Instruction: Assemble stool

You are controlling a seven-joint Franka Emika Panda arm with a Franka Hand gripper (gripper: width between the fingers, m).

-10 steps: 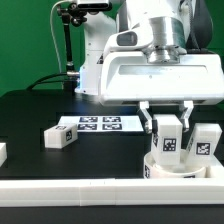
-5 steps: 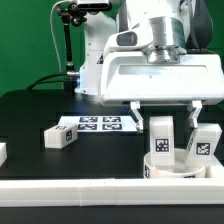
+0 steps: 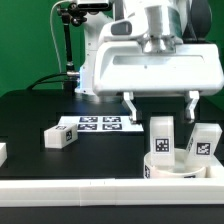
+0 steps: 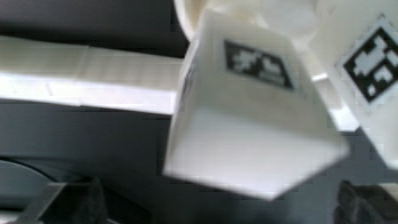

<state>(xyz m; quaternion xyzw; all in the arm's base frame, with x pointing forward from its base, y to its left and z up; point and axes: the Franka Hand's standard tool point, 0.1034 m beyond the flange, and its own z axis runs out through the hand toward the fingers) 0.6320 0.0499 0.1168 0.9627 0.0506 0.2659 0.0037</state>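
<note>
Exterior view: jaws now wide and lifted off the white rectangular block leg (image 3: 163, 138) — it stands upright on the thick white round seat (image 3: 178, 171), on its left side. Released, that leg looks placed.

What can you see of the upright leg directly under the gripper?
The leg is a white, plastic-looking rectangular block with a black-and-white square tag on its facing side. It stands upright on the round seat, beside a second leg on the exterior view's right. The open gripper hangs above, fingers clear of it.
</note>
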